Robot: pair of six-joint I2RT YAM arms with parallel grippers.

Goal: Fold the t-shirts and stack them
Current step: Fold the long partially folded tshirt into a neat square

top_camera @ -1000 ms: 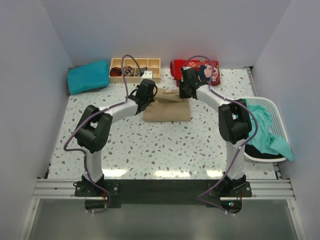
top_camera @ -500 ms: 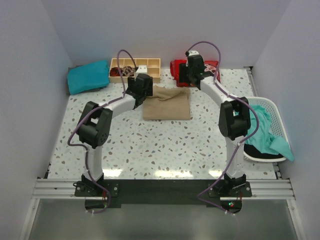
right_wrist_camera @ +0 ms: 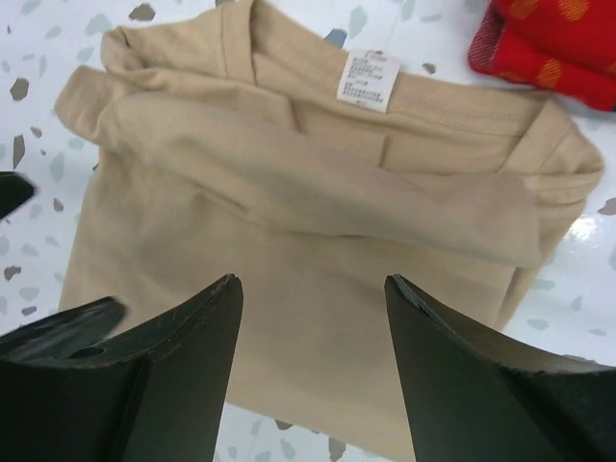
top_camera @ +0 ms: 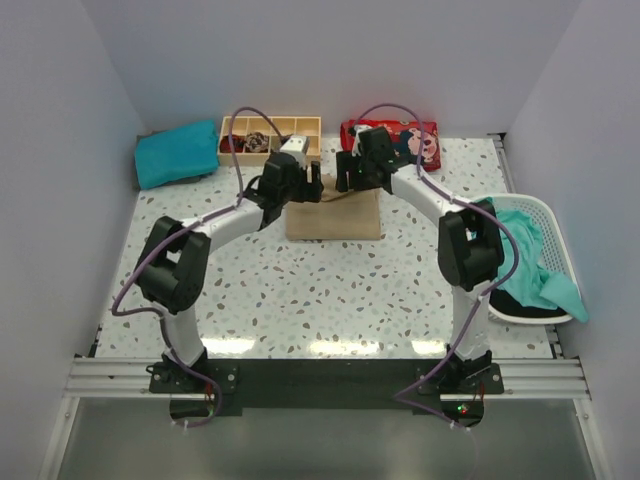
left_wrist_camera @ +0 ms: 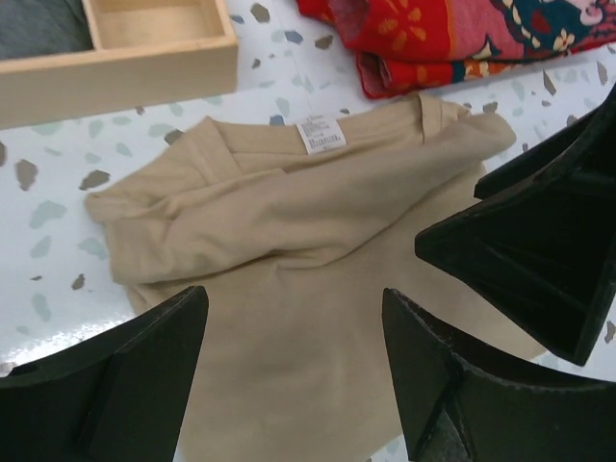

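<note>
The tan t-shirt [top_camera: 335,218] lies folded on the table's far middle, collar and label [right_wrist_camera: 371,77] facing up. My left gripper [top_camera: 308,186] hovers over its far left corner, jaws open with only tan cloth [left_wrist_camera: 289,241] under them [left_wrist_camera: 294,298]. My right gripper [top_camera: 345,176] hovers over the far right corner, also open above the shirt [right_wrist_camera: 318,192], holding nothing [right_wrist_camera: 313,284]. A folded teal t-shirt [top_camera: 177,153] sits at the back left. Another teal t-shirt [top_camera: 535,265] lies crumpled in the white basket [top_camera: 558,235] on the right.
A wooden compartment tray [top_camera: 270,135] [left_wrist_camera: 144,48] stands just behind the tan shirt, close to the left gripper. A red patterned cloth [top_camera: 420,140] lies behind the right gripper [right_wrist_camera: 558,48]. The two grippers hang close together; the right one's body [left_wrist_camera: 539,231] shows in the left wrist view.
Both grippers opened and let go of the tan shirt, which now lies flat. They drew back to its far edge, then moved closer together above it.
</note>
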